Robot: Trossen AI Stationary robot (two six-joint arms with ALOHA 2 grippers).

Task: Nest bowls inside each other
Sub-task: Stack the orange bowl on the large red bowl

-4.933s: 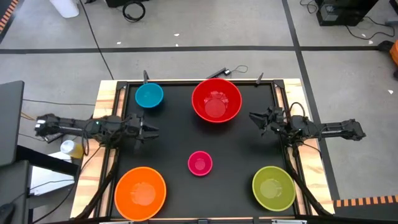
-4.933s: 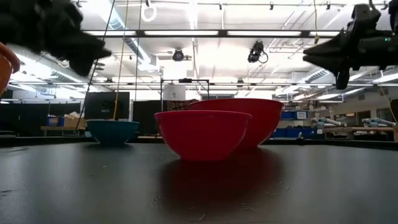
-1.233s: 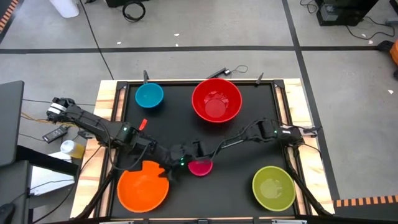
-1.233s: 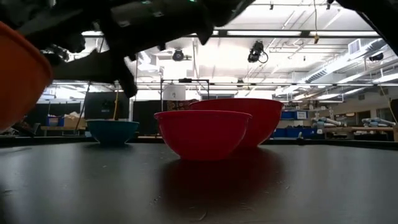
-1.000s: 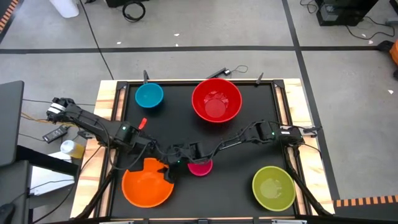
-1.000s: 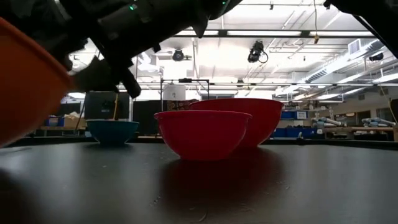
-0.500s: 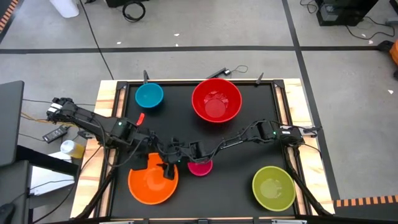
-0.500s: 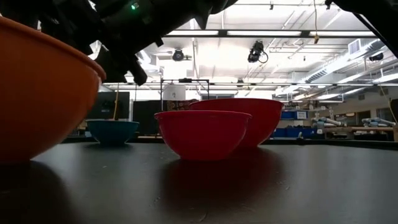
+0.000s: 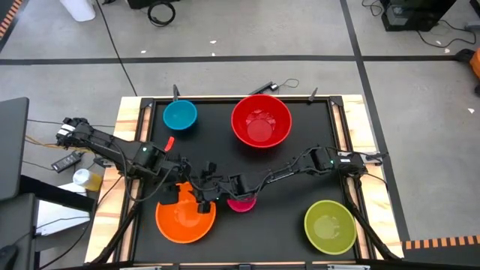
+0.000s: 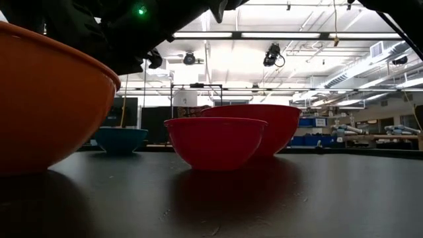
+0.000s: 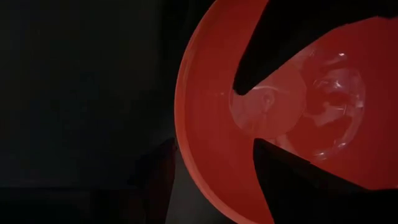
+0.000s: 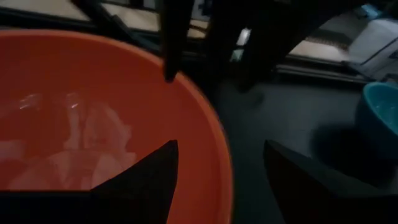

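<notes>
The orange bowl (image 9: 180, 225) (image 10: 46, 106) rests on its base at the near left of the black table. My left gripper (image 9: 193, 199) (image 11: 245, 117) is open and points steeply down over the bowl's inside (image 11: 205, 155). My right gripper (image 9: 216, 189) (image 12: 221, 149) reaches in from the right, over the pink bowl (image 9: 241, 204) (image 10: 215, 142). It is open, and the orange bowl's rim (image 12: 217, 130) shows between its fingers. The red bowl (image 9: 260, 120), blue bowl (image 9: 180, 115) and yellow-green bowl (image 9: 328, 225) stand apart. My left gripper hangs open over the orange bowl's inside, coming from above. I cannot tell whether a finger touches the inner wall. My right gripper stands open, slanting down from the table's right, with the bowl's right rim (image 12: 225, 168) between its fingers. Whether it touches the rim I cannot tell.
The red bowl (image 10: 277, 125) stands behind the pink one at the far middle, and the blue bowl (image 10: 119, 139) (image 12: 382, 118) at the far left. The yellow-green bowl sits at the near right corner. Both arms cross the table's middle.
My left gripper has gone a short way toward the table's right edge and risen a little. The orange bowl has slid with it, right and slightly toward the far edge. In the low view the bowl now fills the left side. Both have kept still over the last half second.
</notes>
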